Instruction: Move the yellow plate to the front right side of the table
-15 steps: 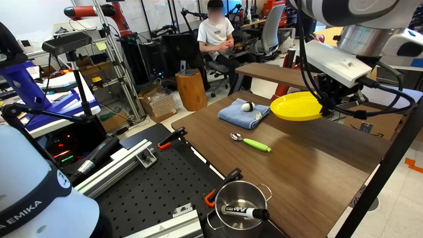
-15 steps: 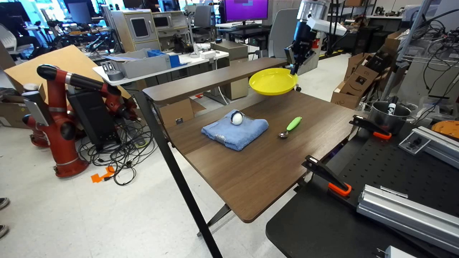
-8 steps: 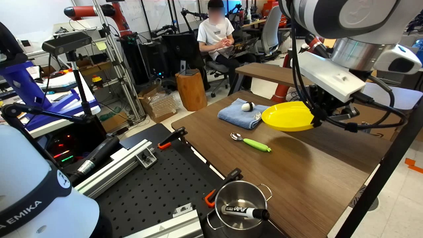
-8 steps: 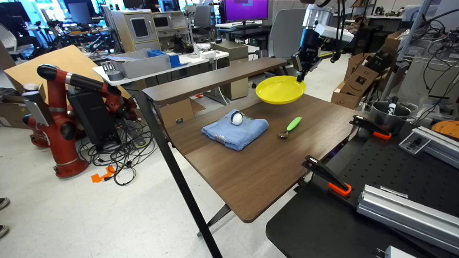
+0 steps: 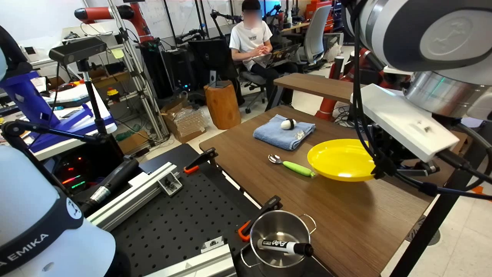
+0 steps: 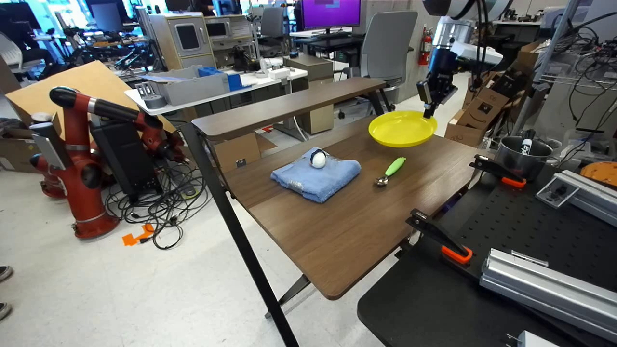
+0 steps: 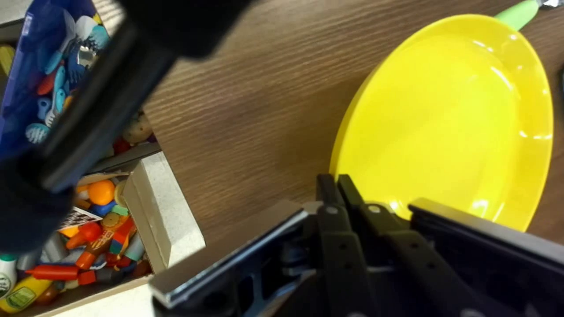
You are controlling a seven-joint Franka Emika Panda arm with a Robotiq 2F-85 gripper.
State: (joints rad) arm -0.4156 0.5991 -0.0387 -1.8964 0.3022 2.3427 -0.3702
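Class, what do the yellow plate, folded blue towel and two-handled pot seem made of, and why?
Yellow plate: probably plastic, glossy; sharp highlights near its rim.
Folded blue towel: likely terry cloth, matte; fuzzy-looking surface. Fibre unclear.
Two-handled pot: apparently metal, perhaps stainless steel, shiny; silvery, reflective wall.

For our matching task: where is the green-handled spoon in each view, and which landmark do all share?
In an exterior view: the green-handled spoon right of centre, slightly below mid-height.
In an exterior view: the spoon right of centre, about mid-height.
In the wrist view: the spoon in the top right corner, partly visible.
Shared landmark: the yellow plate.
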